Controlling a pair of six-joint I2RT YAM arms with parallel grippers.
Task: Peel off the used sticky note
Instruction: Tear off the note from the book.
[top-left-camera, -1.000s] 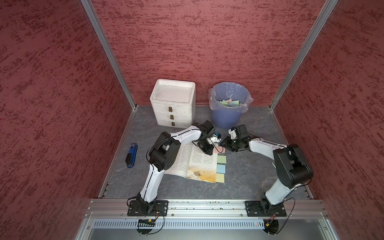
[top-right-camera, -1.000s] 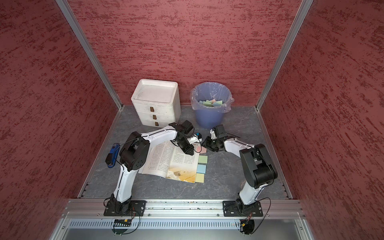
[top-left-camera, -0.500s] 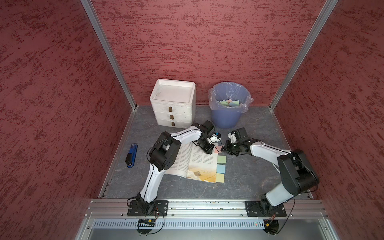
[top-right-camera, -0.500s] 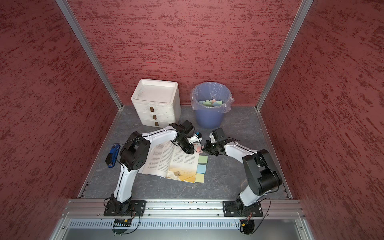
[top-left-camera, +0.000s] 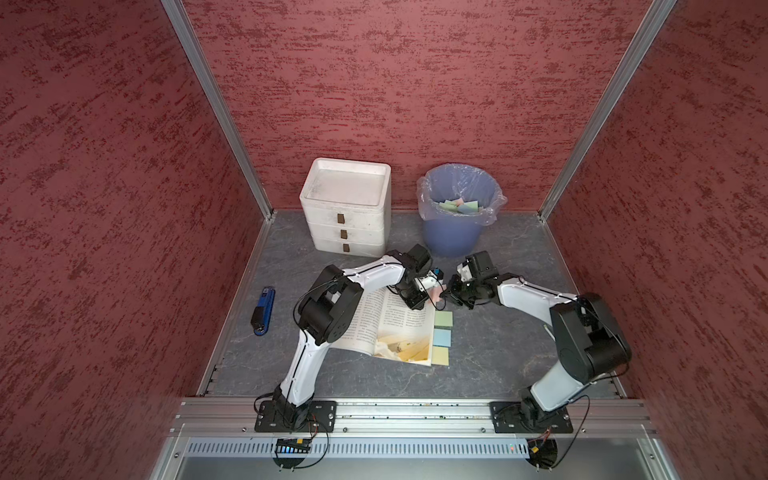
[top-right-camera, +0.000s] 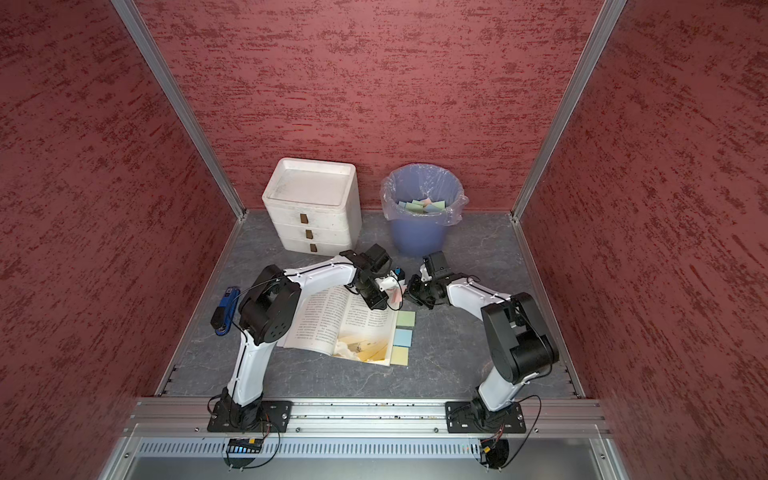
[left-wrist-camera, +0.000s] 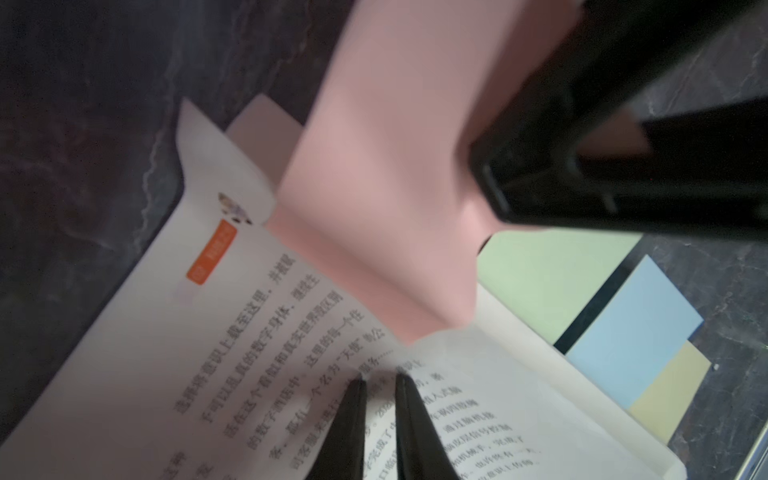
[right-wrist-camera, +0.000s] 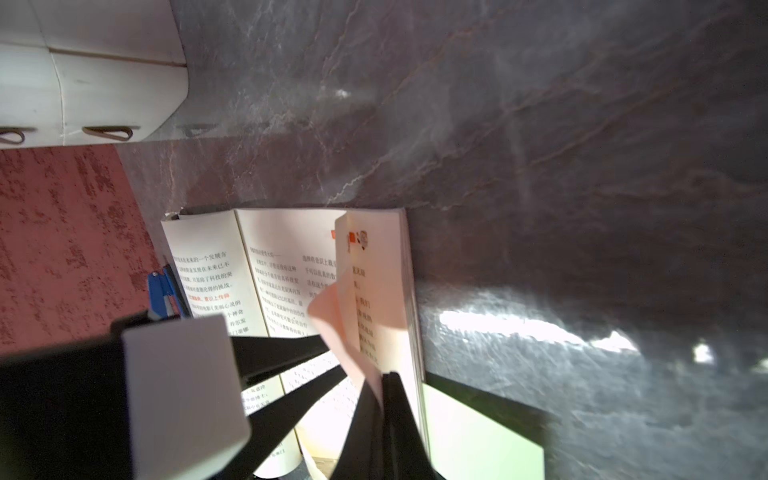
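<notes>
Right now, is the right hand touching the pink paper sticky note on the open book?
Touching. The right wrist view shows the right hand shut on the curled pink paper sticky note, pinching its edge.

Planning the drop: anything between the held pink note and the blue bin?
Nothing visible. Bare table lies between the pink note, pinched by the right gripper, and the blue bin; the left gripper sits beside that path, on the book.

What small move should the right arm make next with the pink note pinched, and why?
Probably draw the right gripper slowly away from the book, peeling sideways. It is shut on the pink sticky note, whose other edge is not yet off the page, which curls up with it; the shut left gripper presses that page down.
</notes>
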